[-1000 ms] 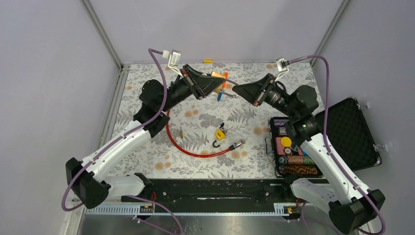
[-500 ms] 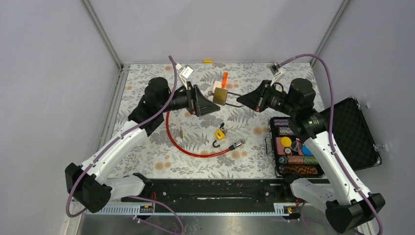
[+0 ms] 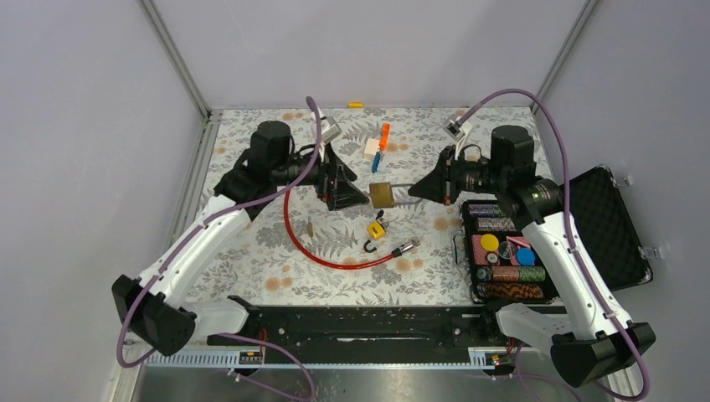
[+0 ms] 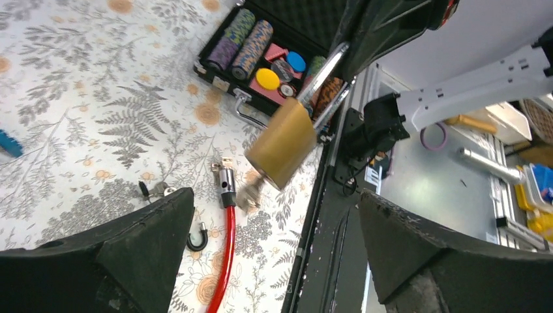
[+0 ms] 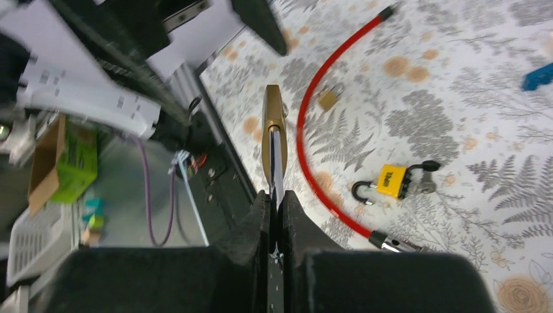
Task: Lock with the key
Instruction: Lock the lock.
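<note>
The brass padlock point(image 3: 383, 194) hangs in the air between the two arms, over the middle of the flowered cloth point(image 3: 251, 251). From above, the right gripper point(image 3: 414, 190) has it by the steel shackle point(image 3: 400, 187), body pointing away from its fingertips. The left gripper point(image 3: 363, 198) sits just off the lock's far side, fingers spread and gripping nothing. Below the fingers on the cloth lie a small yellow padlock point(image 3: 377, 229) and a looping red cable point(image 3: 293, 230). Behind the right fingers stands an open black case point(image 3: 599, 226) of poker chips. Grey walls close in three sides.

On to the left wrist view: both dark fingers point(image 4: 130, 248) stand wide apart, and the padlock point(image 4: 282, 142) floats tilted between and beyond them, touching neither. Something blurred hangs under its lower corner; I can't tell what. Past the table edge there is grey floor and white trays.

Right wrist view now: the two fingers point(image 5: 257, 228) are pressed tight on the shackle point(image 5: 276, 163), the lock seen edge-on straight ahead of the tips. To the right of them lies the yellow padlock point(image 5: 390, 180). Off the table's edge on the left are a cardboard box point(image 5: 45, 160) and a purple lead.
</note>
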Motion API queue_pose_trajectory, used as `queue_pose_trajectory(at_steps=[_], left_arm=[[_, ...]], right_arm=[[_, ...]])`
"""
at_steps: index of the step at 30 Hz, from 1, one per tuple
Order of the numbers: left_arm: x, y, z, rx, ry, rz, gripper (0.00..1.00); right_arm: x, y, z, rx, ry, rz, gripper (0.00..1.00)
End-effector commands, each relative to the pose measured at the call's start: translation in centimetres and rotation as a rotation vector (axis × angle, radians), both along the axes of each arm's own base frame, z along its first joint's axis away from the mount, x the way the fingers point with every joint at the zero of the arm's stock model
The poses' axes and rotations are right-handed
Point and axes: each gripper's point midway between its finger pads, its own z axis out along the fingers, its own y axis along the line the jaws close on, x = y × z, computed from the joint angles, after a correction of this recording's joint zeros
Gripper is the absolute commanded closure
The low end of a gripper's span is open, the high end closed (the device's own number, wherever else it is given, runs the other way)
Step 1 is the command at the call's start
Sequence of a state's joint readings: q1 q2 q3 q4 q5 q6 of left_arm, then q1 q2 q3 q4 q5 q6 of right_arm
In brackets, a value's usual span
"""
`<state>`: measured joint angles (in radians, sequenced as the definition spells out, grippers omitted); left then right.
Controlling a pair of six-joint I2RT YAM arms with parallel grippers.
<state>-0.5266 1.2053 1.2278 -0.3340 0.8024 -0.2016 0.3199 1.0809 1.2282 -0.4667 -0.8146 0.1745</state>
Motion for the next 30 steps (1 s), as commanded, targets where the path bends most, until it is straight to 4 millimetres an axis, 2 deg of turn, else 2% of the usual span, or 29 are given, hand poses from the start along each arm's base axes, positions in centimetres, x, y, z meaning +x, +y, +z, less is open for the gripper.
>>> queue_pose_trajectory(at_steps=[1,5,8,11,12,13,16,17,18,19,20,24,25,28,30], left_arm=[[-1.5,-1.6,0.1,0.005,-0.079,-0.202,0.06],[-2.9,-4.0,-1.3,0.089,-0.096,-0.298,0.08],[-4.2,-5.2,-2.3,0.133,-0.091,-0.387,0.17],[-4.3,-5.6,-2.9,0.155,-0.065,-0.425,0.42],[-4.4,-5.7,-3.1,0.16,-0.056,-0.441,0.46],[-4.5,-5.6,-3.3,0.162,-0.051,-0.455,0.56],[-5.0,-5.7,-3.5,0.153,-0.046,-0.49,0.93],[-5.1,-5.7,-3.3,0.146,-0.045,-0.497,1.0],[-5.1,-5.7,-3.2,0.139,-0.045,-0.493,1.0],[-4.9,-6.0,-2.7,0.123,-0.055,-0.485,1.0],[-4.7,-6.2,-2.1,0.102,-0.066,-0.469,1.0],[-2.3,-7.0,0.6,-0.007,-0.075,-0.281,1.0],[-1.7,-7.0,1.2,-0.047,-0.065,-0.234,1.0],[-0.2,-6.7,4.7,-0.19,-0.073,-0.107,1.0],[0.8,-6.2,6.7,-0.275,-0.093,-0.009,1.0]], right_arm=[[-3.8,1.0,2.2,0.054,-0.132,0.27,1.0],[-4.6,1.4,1.6,0.048,-0.161,0.317,1.0],[-4.6,1.6,1.2,0.04,-0.144,0.332,1.0],[-4.2,1.7,0.7,0.032,-0.135,0.332,1.0],[-4.1,1.7,0.7,0.031,-0.136,0.329,1.0],[-3.9,1.8,0.7,0.031,-0.129,0.323,1.0],[-3.2,1.9,0.8,0.037,-0.126,0.286,1.0],[-3.0,1.9,1.0,0.046,-0.113,0.259,1.0],[-2.7,1.9,1.2,0.055,-0.116,0.233,1.0],[-2.5,1.9,1.5,0.07,-0.117,0.213,0.97],[-2.4,1.9,1.9,0.089,-0.122,0.195,0.87],[-1.6,1.8,3.3,0.166,-0.139,0.089,0.34],[-1.2,1.7,3.8,0.197,-0.144,0.042,0.24],[-0.4,1.1,5.3,0.291,-0.192,-0.067,0.08],[0.1,0.5,6.2,0.354,-0.236,-0.132,0.03]])
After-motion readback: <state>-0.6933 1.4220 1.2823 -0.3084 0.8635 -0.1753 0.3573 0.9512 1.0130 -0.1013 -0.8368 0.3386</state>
